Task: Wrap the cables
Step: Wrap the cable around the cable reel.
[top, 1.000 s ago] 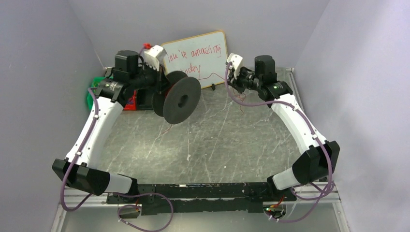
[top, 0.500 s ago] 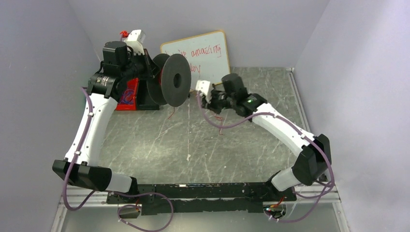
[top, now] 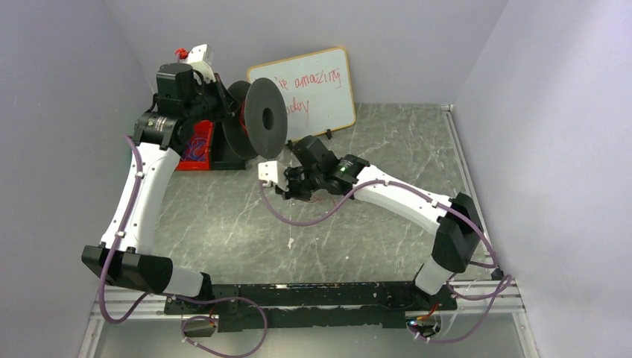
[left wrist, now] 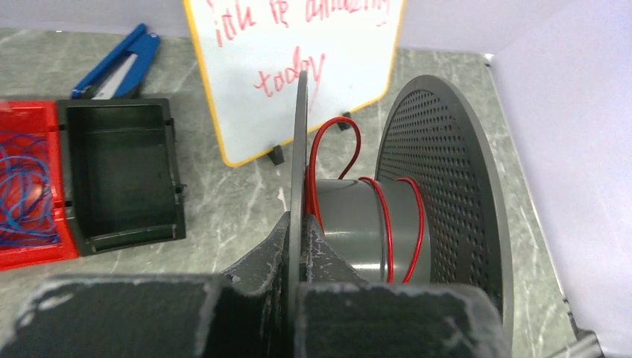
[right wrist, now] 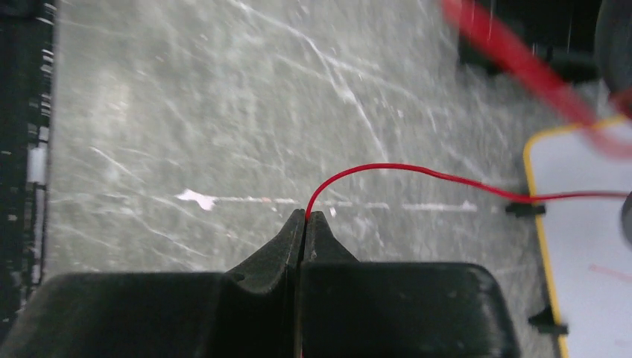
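Note:
A black spool (top: 262,125) hangs edge-up at the back left, above the table. My left gripper (left wrist: 302,226) is shut on its near flange (left wrist: 299,149), one finger on each face. The red cable (left wrist: 386,224) makes a few loose turns round the grey hub (left wrist: 350,224), with a loop standing up behind it. In the right wrist view my right gripper (right wrist: 305,216) is shut on the red cable (right wrist: 417,173), which arcs off to the right toward the spool. In the top view that right gripper (top: 292,188) sits low, just below and right of the spool.
A whiteboard (top: 313,86) with red writing leans on the back wall behind the spool. A red tray (left wrist: 26,186) of blue wire and an open black box (left wrist: 119,175) lie under the left arm. A blue tool (left wrist: 115,63) lies beyond them. Grey walls close three sides.
My right arm has swung from the back right across to below the spool, pulling the red cable along. The left arm has drawn the spool back, to the left, and turned it.

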Controlling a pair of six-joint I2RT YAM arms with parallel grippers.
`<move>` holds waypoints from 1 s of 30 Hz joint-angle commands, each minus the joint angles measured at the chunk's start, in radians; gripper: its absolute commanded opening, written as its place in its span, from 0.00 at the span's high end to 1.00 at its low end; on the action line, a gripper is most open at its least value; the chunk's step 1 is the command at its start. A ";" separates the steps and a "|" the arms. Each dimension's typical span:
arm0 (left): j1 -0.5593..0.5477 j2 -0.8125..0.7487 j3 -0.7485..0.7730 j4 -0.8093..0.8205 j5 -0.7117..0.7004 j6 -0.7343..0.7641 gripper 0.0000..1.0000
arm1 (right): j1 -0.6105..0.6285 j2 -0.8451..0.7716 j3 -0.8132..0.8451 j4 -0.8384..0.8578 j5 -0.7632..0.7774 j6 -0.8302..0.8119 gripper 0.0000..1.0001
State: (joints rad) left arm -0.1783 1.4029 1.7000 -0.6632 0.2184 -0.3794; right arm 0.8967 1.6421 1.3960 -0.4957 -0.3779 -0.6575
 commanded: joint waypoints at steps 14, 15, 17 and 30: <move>-0.089 -0.041 -0.150 0.134 -0.285 0.147 0.98 | 0.141 0.054 0.475 -0.295 -0.036 -0.080 1.00; -0.096 -0.042 -0.164 0.140 -0.273 0.168 0.98 | 0.141 0.054 0.481 -0.282 -0.009 -0.076 1.00; -0.115 -0.046 -0.186 0.144 -0.257 0.224 0.97 | 0.137 0.057 0.494 -0.267 0.057 -0.077 1.00; -0.147 -0.123 -0.306 0.073 0.017 0.519 0.97 | -0.078 -0.035 0.414 -0.165 0.089 -0.078 1.00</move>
State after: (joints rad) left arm -0.3241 1.3506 1.3758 -0.6209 0.0589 0.0486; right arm 0.8806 1.6814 1.8332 -0.7399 -0.2714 -0.7509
